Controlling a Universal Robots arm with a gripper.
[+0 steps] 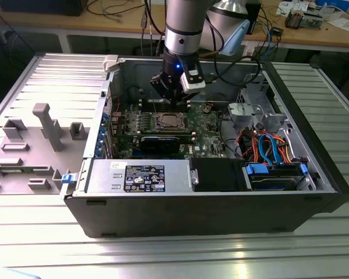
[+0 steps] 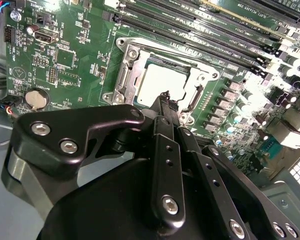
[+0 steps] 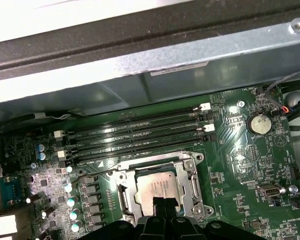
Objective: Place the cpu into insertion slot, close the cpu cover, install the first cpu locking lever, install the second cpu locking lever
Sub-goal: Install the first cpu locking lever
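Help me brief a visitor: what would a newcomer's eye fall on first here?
The open computer case on the ribbed table, with the arm reaching down into it, stands out first. In the second wrist view the black end effector hangs right over the silvery cpu, framed by the metal cover on the green board.

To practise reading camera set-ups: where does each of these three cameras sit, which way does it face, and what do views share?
Exterior view: off the arm, above the open computer case, looking down inside; arm and end effector show.
Second wrist view: on the wrist, looking along the end effector's body onto the cpu.
First wrist view: on the wrist, facing memory slots and cpu; end effector tip shows.
Shared: both wrist views see the cpu and coin battery.
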